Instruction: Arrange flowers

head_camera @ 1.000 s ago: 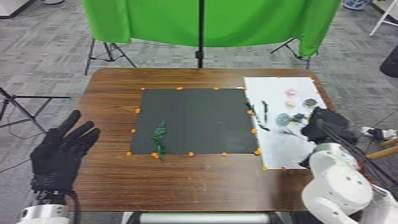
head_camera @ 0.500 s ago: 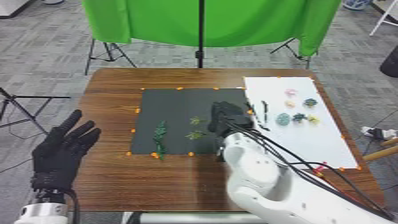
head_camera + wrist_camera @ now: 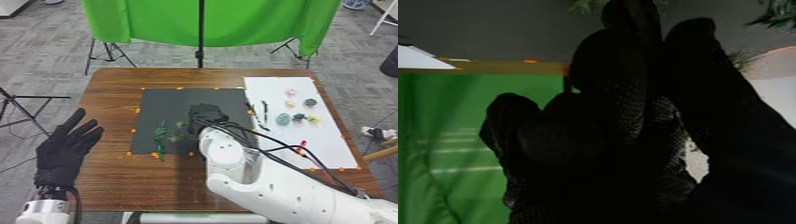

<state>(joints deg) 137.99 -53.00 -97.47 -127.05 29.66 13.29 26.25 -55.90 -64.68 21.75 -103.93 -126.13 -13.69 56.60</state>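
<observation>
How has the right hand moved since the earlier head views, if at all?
Yes, to the left: the right hand was at the right edge of the white sheet, then near the dark mat's right edge, now nearer its middle.

A long, leafy green sprig (image 3: 160, 137) lies lengthwise near the left side of the black mat (image 3: 169, 100), its lower end at the mat's near edge. Just to its right lie two small yellow-green sprigs (image 3: 177, 137), one farther from the near edge than the other. On the white sheet (image 3: 271, 86), slender dark stems (image 3: 265, 111) lie lengthwise near the mat. Beyond them sit a pink flower (image 3: 290, 92), a peach flower (image 3: 290, 104), a dark blue-green rosette (image 3: 310, 102), a pale teal rosette (image 3: 283, 119) and, close together, two smaller greenish heads (image 3: 299, 117).
</observation>
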